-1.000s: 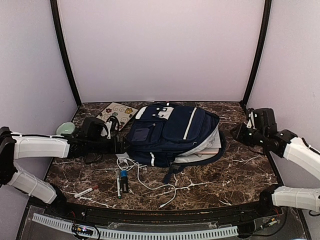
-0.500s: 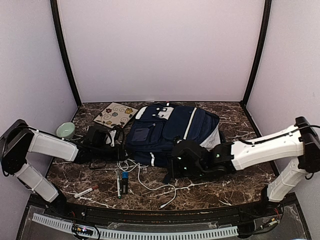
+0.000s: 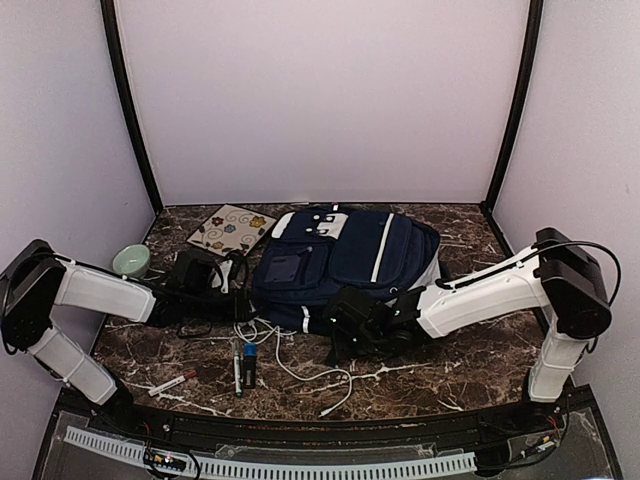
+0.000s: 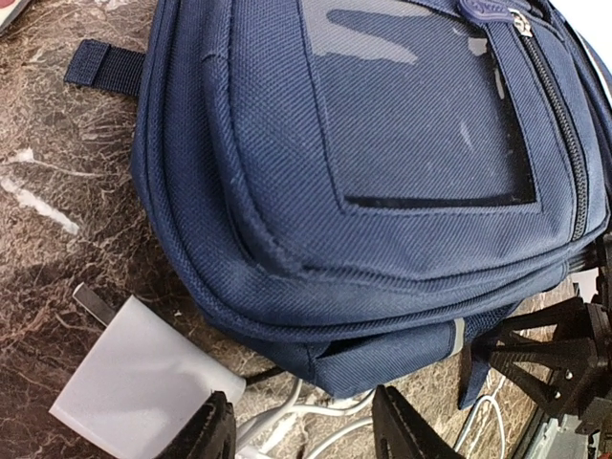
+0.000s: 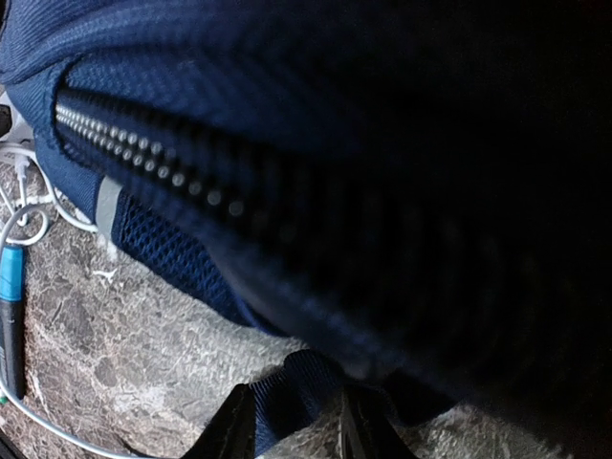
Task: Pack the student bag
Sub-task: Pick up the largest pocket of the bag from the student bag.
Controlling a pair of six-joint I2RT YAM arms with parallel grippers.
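We are looking down on a dark marble table [image 3: 480,345]. The student bag [image 3: 345,250], navy with white stripes, is lying flat near the middle, its top handle pointing toward the far wall. Loose things are lying to its left and in front of it: a white charger block [image 4: 143,378], its white cable [image 3: 300,372] trailing toward the near edge, a blue-capped marker [image 3: 248,358], a mint bowl [image 3: 130,260] and a flowered card [image 3: 230,228].

The left gripper [image 4: 304,402] is hovering low at the bag's near-left corner. Its jaws are standing apart with nothing pinched. The cable is running through the gap, and the charger block is lying just beside one finger.

The right gripper [image 5: 298,394] is sitting against the bag's near edge, below a zipper [image 5: 143,158]. It is part open at the student bag, with a fold of blue fabric sitting between its narrowly set fingers.

We are judging that packing is far from done, since these things are lying outside the bag. The step in hand seems to be taking hold of the bag to open or steady it. Next, the right gripper needs to lift that fabric without slipping and expose an opening, which we cannot make out here. The left needs to settle squarely on the charger block, minding the looped cable, which could drag the marker along.
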